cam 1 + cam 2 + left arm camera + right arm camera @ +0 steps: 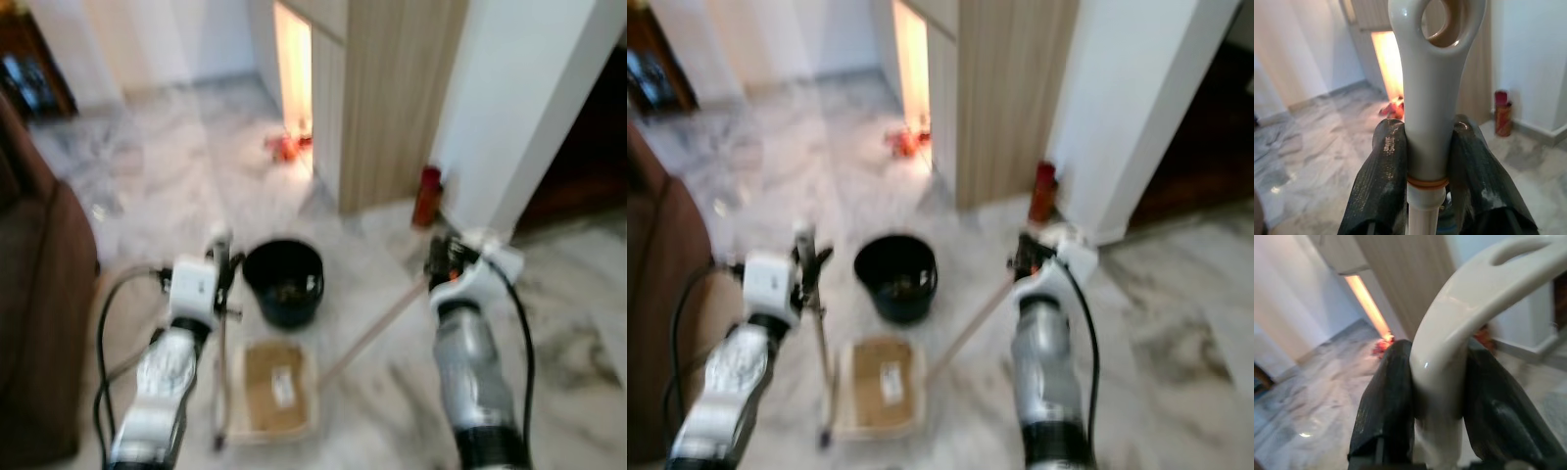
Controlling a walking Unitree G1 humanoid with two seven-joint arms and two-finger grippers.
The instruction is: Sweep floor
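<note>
left gripper (1426, 161): both black fingers clamp the white broom handle (1427, 98) just under its hanging loop, an orange band at the grip.
right gripper (1437, 382): two fingers pressed tight on the curved cream dustpan handle (1469, 318), below its slotted end.
dustpan (272, 390): one, flat on the marble floor (186, 186) just on the robot's side of the black bucket (283, 281), brownish inside with a pale scrap; its pole rises to the right gripper.
broom stick (377, 328): one, running from the left gripper down beside the dustpan.
black bucket: one, between the two arms, bits of debris inside.
red canister (427, 197): one, beyond the bucket on its right, at the white wall's foot beside the wooden cabinet (392, 98).
red clutter (284, 147): beyond the bucket, at the lit gap.
brown sofa (34, 294): left of the bucket.
</note>
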